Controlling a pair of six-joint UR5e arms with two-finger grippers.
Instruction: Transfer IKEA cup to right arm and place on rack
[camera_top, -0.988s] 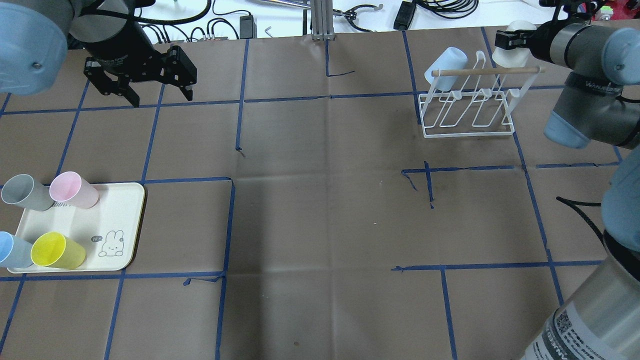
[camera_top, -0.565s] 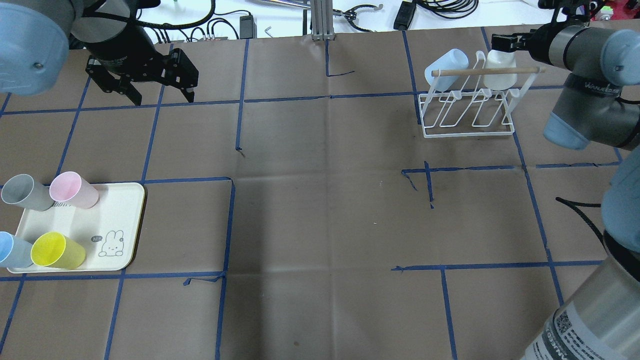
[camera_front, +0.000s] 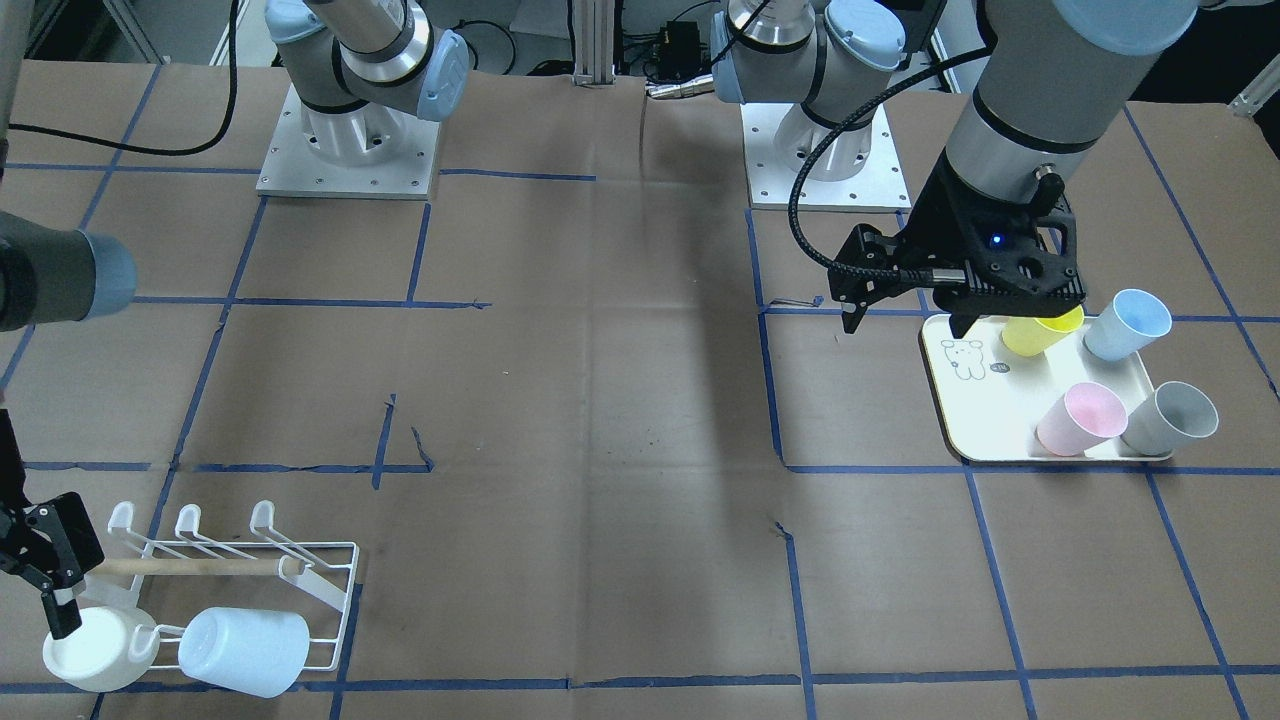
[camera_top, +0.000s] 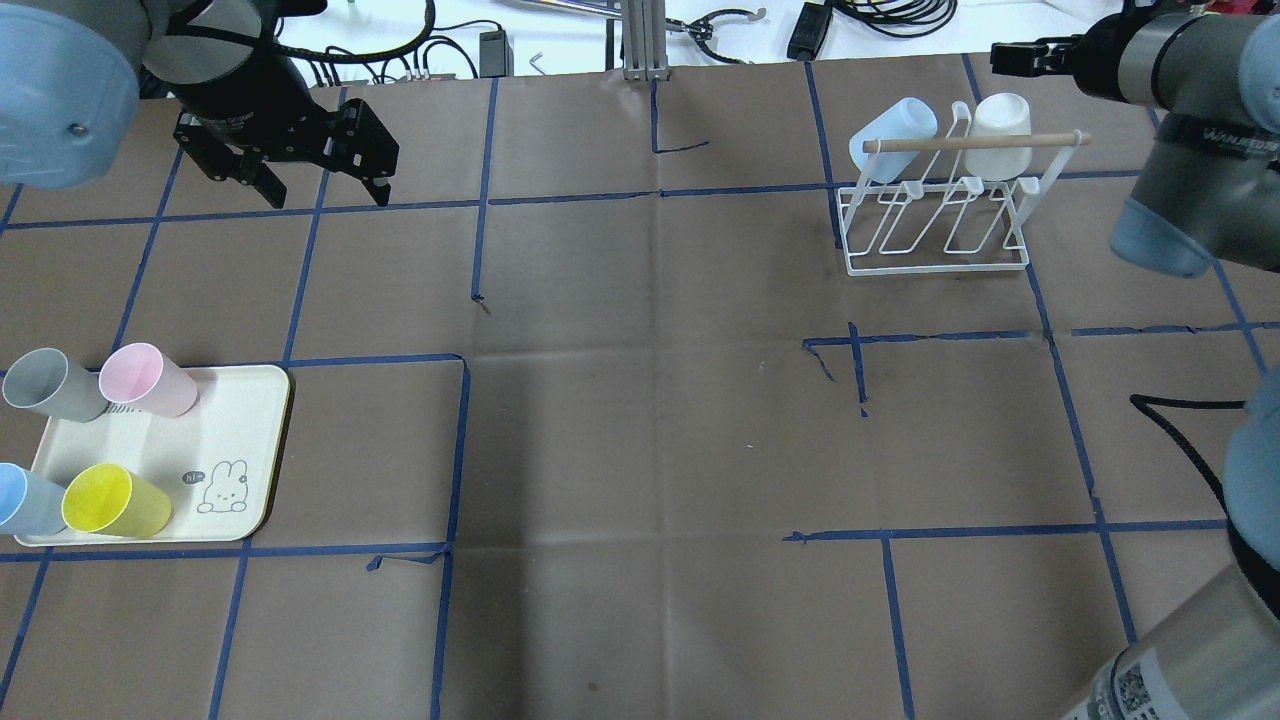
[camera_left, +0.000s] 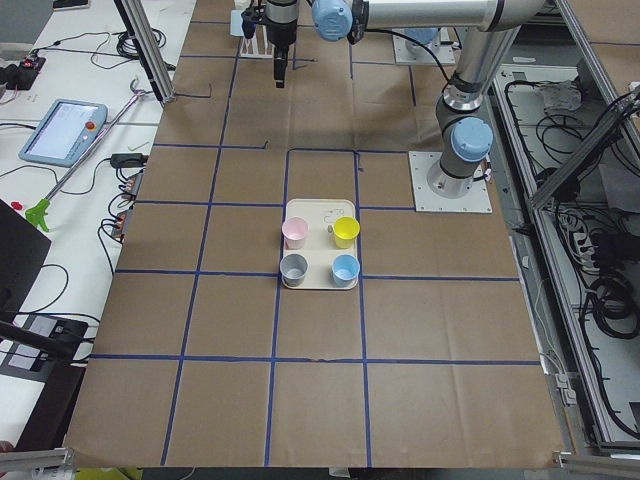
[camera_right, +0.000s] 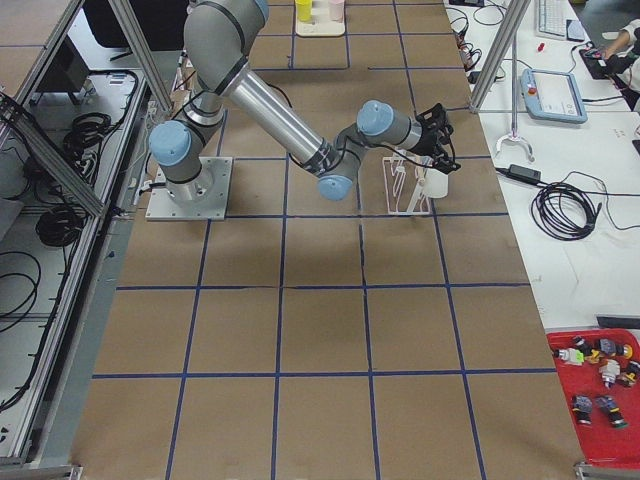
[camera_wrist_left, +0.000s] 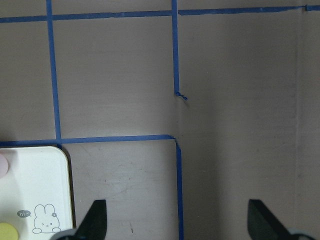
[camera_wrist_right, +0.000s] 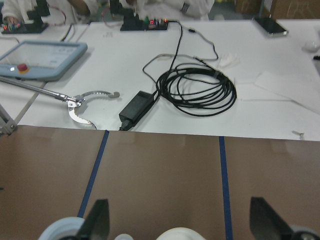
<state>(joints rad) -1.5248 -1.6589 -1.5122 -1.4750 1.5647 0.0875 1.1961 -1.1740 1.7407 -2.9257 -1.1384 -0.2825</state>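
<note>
Brown paper desk (camera_top: 640, 420) with a blue tape grid on it. The right arm (camera_top: 1195, 110), a silver tube with pale blue caps, has its end effector (camera_top: 1015, 55) just past the rack, fingers spread wide, nothing in them. The left end effector (camera_top: 327, 195) hangs over bare desk, fingers apart too, empty. The rack (camera_top: 935, 262) is thin white wire with a wooden dowel across it. The smooth white IKEA cup (camera_top: 1002, 120) sits upside down on a far-row peg, long axis leaning, mouth down, base tipped up and away from the robot, near a pale blue cup (camera_top: 893, 128)
</note>
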